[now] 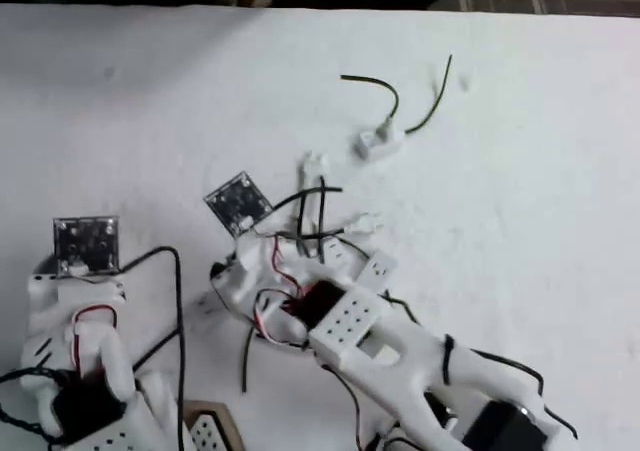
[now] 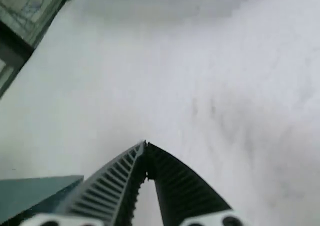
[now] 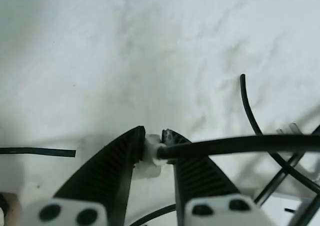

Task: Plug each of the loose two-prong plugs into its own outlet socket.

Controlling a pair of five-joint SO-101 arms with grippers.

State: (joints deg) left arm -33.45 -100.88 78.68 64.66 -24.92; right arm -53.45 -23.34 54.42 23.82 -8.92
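White cloth (image 3: 100,45) spreads beneath the low right pincer (image 3: 153,136) clamping a plug (image 3: 149,158).

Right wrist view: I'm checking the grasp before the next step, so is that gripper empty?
No, the right gripper is closed on a white plug whose black cord runs off to one side.

Brightness: white tabletop (image 1: 520,191) dull and uneven across the high view, greyer at the upper left and brighter to the right.
Far edge: the room beyond the table drops off dark.
Shadows: soft ones, tucked close under the arms at the near side; a grey patch on the tabletop beside the right gripper (image 3: 155,134).
Contrast: white plug (image 3: 150,161) catching the light between black fingers (image 3: 110,176); left gripper (image 2: 146,147) dark against the pale tabletop.
Mottling: faint grey smudges over the tabletop in the left wrist view.
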